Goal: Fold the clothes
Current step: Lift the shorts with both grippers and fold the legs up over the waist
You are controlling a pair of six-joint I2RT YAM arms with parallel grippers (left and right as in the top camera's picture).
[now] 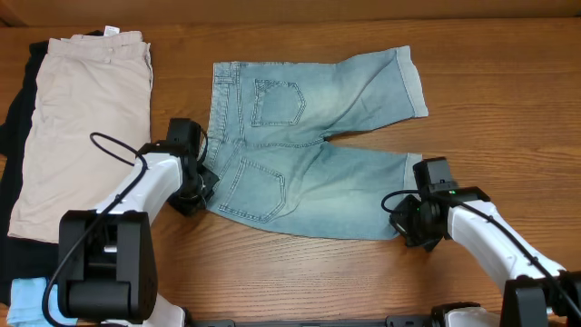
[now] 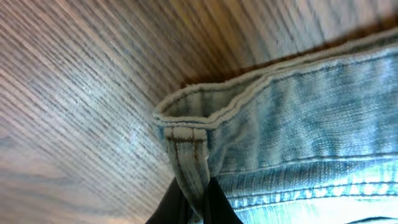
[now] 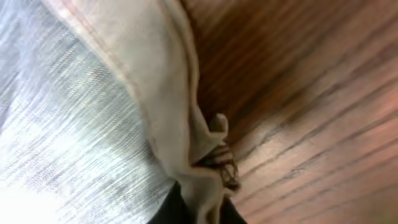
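While both arms sit low over the brown wooden table [image 1: 508,91], I see the pale faded-blue denim shorts [image 1: 309,154] spread flat in the middle of the overhead frame. The back pockets face up, the waistband is toward the left and the two legs run to the right. The left gripper [image 1: 209,186] is at the lower-left end of the waistband. In the left wrist view its dark fingers [image 2: 166,210] are closed on the waistband edge at what looks like a belt loop, and the denim rises there in a small fold above the wood. The right gripper [image 1: 407,222] is at the hem of the lower leg, right of centre. In the right wrist view its fingers [image 3: 163,214] are pinched shut on the hem corner, with frayed threads just beside them. At the upper left of the overhead frame, folded beige shorts [image 1: 86,127] lie on a black garment [image 1: 16,127]. A small light-blue piece of cloth [image 1: 25,300] shows in the lower-left corner.
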